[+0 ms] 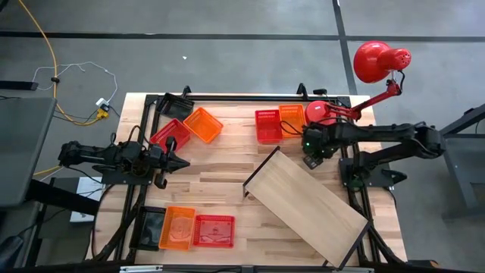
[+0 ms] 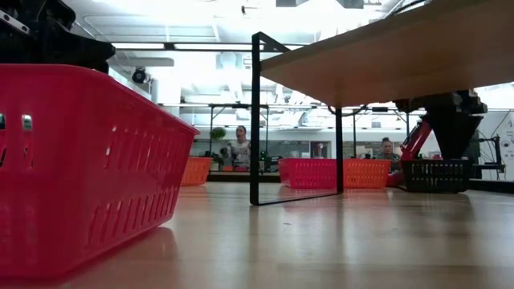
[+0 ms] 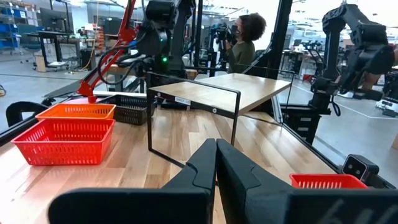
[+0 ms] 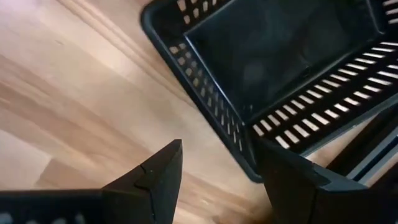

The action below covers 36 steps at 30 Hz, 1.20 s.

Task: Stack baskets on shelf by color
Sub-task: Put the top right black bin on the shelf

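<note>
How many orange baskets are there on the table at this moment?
3 orange baskets. One lies on the far side, left of the middle. One lies on the far side, right of the middle. One lies near the front left corner. A nested basket could be hidden.

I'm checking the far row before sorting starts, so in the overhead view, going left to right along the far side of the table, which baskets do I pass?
Black basket → red basket → orange basket → red basket → orange basket. The right tool hangs open just beyond them.
</note>
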Motion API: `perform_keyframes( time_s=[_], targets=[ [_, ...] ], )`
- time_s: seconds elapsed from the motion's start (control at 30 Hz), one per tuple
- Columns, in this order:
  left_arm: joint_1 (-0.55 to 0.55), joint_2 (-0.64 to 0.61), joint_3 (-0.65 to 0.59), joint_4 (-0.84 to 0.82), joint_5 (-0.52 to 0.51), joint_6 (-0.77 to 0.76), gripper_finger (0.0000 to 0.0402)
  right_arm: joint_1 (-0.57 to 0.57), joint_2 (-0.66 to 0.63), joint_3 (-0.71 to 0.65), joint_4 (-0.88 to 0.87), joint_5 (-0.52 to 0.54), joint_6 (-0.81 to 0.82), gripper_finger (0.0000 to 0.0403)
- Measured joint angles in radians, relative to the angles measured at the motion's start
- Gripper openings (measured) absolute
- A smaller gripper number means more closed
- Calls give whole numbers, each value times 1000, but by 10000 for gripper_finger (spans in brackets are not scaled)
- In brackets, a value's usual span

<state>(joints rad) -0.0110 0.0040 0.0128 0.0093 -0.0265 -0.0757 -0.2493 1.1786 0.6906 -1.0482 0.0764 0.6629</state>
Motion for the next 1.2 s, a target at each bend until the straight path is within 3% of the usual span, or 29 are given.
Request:
perform_keyframes(
  time_s=[0.37, 0.73, 0.93, 1.2],
  targets=[
    [0, 0, 0, 0, 0, 0, 1, -21, 0, -46, 60, 84, -38, 177],
    [0, 0, 0, 0, 0, 0, 1, -21, -2, -44, 60, 17, -45, 13],
    [0, 0, 0, 0, 0, 0, 1, 10, -37, 32, 1, -23, -6, 5],
    [0, 0, 0, 0, 0, 0, 1, 74, -75, 254, -155, -85, 36, 2]
  ],
)
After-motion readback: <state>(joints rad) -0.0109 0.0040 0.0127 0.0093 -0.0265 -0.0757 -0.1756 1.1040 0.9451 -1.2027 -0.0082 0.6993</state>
